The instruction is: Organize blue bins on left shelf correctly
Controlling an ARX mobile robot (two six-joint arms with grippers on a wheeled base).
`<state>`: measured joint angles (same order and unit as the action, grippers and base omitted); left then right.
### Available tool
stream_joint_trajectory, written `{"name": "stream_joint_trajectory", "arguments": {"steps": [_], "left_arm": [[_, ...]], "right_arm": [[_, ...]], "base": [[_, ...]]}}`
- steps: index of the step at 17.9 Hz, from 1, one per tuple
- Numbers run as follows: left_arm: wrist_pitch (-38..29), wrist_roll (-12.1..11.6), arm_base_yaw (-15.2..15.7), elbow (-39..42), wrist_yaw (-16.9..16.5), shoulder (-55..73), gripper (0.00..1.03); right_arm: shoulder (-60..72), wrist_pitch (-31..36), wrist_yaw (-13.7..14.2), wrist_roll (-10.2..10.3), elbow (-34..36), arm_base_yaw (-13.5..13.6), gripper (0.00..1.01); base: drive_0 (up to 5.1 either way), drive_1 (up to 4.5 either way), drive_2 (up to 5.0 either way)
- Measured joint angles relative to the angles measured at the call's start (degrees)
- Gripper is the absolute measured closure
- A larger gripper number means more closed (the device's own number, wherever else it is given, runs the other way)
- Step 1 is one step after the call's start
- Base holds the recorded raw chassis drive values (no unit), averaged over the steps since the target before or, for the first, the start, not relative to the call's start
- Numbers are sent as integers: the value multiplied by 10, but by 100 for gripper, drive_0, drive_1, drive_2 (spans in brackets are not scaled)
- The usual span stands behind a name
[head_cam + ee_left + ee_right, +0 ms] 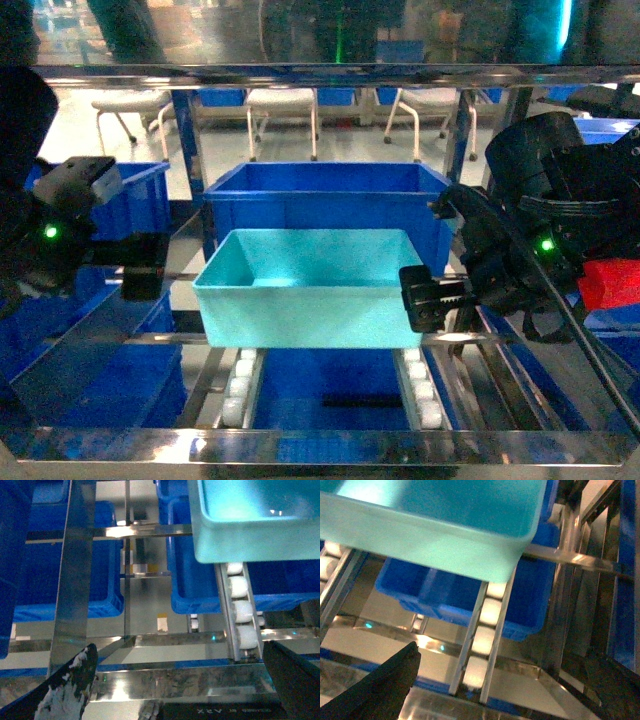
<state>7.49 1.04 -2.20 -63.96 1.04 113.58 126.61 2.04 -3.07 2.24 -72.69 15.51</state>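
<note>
The turquoise bin (315, 290) sits level on the roller tracks of the steel shelf (320, 440), its base across both rows of white rollers (240, 385), with its open top showing a bare, smooth interior. Directly behind it, on the same tracks, stands a larger dark blue bin (325, 195), whose front wall rises just behind the turquoise one's back rim. Beneath the tracks another dark blue bin (330, 395) lies on a lower level, and more dark blue bins fill the bays to either side.

The left tool (145, 265) hangs just beside the turquoise bin's left wall, apart from it. In the left wrist view its two dark fingers (65, 685) stand spread wide at the bottom corners with only the shelf's front rail between them, so it grips nothing; the turquoise bin (255, 520) is up and to the right.

The right tool (432, 298) sits at the bin's front right corner, close to the wall; whether it touches I cannot tell. In the right wrist view its fingers (385, 685) are likewise parted and bare, with the bin (440, 525) above them.
</note>
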Motion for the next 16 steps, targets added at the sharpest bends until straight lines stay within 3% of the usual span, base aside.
{"name": "stream_joint_trajectory", "arguments": {"steps": [6,9,11,12,16], "left_arm": [[26,-20,35,113,-25,-88,5],[58,-47,68,144,-70,-175,5],[86,-56,102,159,-60,-225,5],[92,-76,112,165,-68,-235,5],[92,-76,115,169,-66,-239,5]], "right_arm": [[-99,3,41,45,106,38,3],[-172,-7,63,80,168,57,3],[-222,-33,67,98,206,62,3],[-236,-37,68,99,217,57,3],[-246,-27,71,89,223,63,3]], "base": [[0,0,0],[0,0,0],[0,0,0],[0,0,0],[0,0,0]]}}
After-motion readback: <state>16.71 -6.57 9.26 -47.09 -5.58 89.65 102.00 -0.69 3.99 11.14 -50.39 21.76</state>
